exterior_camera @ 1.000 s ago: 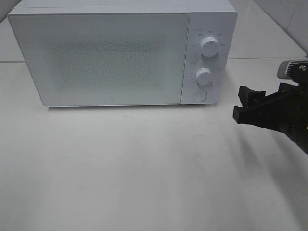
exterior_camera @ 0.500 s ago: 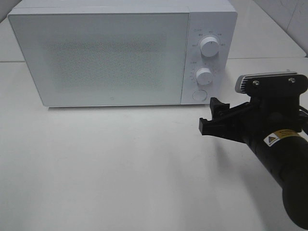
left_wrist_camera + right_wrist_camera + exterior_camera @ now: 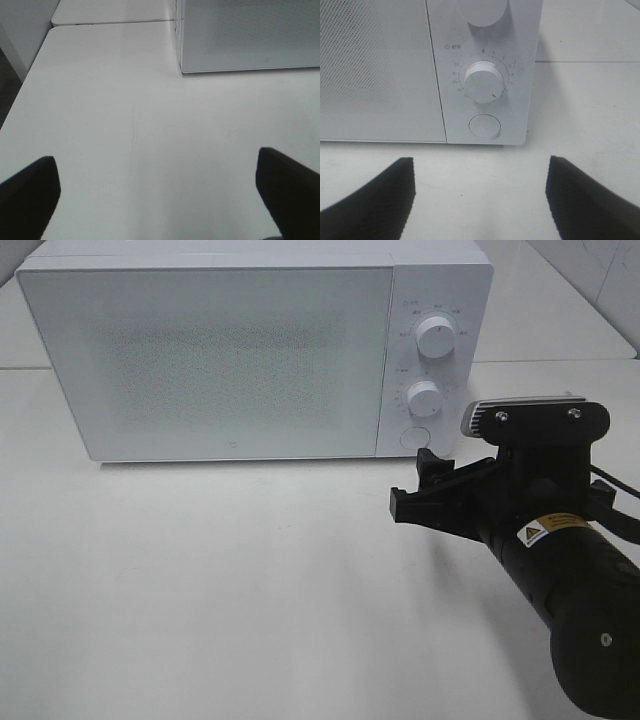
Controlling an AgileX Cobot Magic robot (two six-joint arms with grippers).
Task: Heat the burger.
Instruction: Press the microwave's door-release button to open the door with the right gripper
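at the near right of the table (image 3: 200,590), the right arm's thick black forearm (image 3: 560,580) reaches in toward the back and carries a small warning sticker. ahead of it, the right gripper (image 3: 413,482) is held low over the table top with its jaws spread apart and nothing between them. in its own wrist view the two black fingers (image 3: 375,197) frame bare table just in front of the control panel (image 3: 485,65).

the left gripper (image 3: 160,195) appears only in its own wrist view. its jaws are fully parted and empty over bare table, off the left front corner of the microwave (image 3: 250,350).

farther back, the white microwave stands on the table with its door (image 3: 205,360) shut flush. on the control panel to the right of the door sit an upper dial (image 3: 436,336), a lower dial (image 3: 424,398) and, lowest, a round button (image 3: 413,437). the right gripper points toward that button, near it but apart.

the burger shows in no view. the door's dotted window is too clouded to tell whether it lies inside.
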